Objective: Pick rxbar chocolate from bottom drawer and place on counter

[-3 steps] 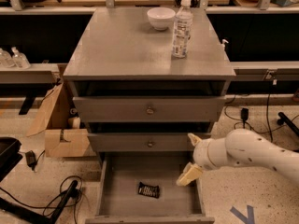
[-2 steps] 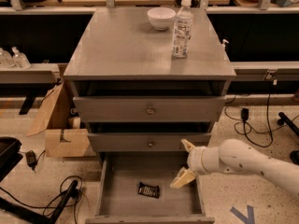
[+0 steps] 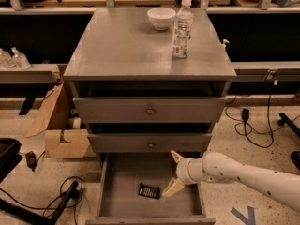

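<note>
Now, gripper: cream two-finger gripper (image 3: 175,172), fingers spread apart, is held over the right side of the grey wooden bottom drawer (image 3: 123,175).
Risk: the flat black-wrapped rxbar chocolate (image 3: 149,191) could be pushed away by the lower finger.

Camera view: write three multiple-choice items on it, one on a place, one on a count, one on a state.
1. The rxbar chocolate lies: A on the counter; B in the bottom drawer; C in the gripper.
2. Things standing on the counter: A one; B two; C four.
3. The gripper is: A open; B shut on the bar; C shut on a drawer knob.
Answers: B, the bar rests on the drawer floor; B, a bowl and a water bottle; A, it hangs over the drawer just right of the bar, its fingers apart.
</note>
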Motion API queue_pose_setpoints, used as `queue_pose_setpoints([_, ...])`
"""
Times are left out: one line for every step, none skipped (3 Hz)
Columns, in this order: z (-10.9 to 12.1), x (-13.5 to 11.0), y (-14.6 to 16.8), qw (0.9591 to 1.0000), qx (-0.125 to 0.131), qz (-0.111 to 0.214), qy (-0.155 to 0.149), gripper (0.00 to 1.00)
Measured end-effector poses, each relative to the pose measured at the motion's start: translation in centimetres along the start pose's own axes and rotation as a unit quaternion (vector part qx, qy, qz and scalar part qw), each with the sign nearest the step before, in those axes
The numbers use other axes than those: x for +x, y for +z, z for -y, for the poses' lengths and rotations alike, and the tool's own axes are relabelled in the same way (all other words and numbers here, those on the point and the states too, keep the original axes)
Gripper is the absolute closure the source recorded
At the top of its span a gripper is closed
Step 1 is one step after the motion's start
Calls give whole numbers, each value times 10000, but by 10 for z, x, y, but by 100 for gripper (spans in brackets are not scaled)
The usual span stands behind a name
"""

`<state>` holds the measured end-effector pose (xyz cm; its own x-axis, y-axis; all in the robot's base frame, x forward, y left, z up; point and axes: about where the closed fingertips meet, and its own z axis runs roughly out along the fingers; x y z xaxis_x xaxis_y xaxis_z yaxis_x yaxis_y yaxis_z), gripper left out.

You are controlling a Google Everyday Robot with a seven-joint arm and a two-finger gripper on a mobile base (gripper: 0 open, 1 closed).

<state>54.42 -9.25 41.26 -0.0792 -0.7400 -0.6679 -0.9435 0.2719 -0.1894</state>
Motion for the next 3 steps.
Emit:
queue_pose_setpoints([0, 0, 1, 10000, -7, 6, 2, 0])
queue_pose_setpoints([-6, 16, 35, 9995, -218, 205, 69, 0])
queue_pose_setpoints([-8, 51, 99, 9974, -509, 503, 34, 0])
